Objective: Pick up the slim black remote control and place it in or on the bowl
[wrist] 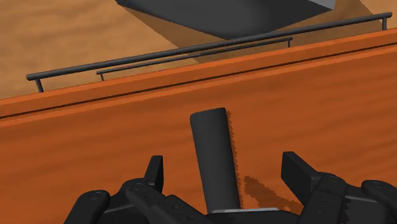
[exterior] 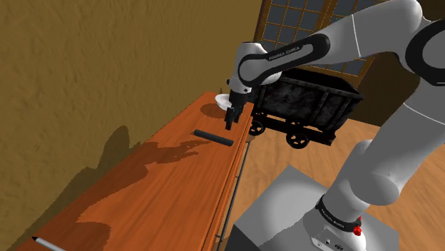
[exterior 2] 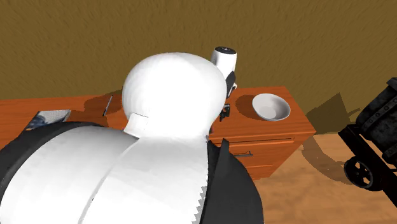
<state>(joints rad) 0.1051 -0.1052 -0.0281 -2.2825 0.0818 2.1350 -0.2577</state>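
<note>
Though fingers (wrist: 154, 173) apart — "FRANKA EMIKA" arm (exterior: 314, 44)

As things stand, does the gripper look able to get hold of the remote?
Probably yes. The gripper is open, the remote lies between its jaws, and nothing sits near it on the cabinet top. It seems to need only a short descent.

The remote (wrist: 214, 159) (its near end) vanishes behind the fingers' (wrist: 298, 173) base.
</note>
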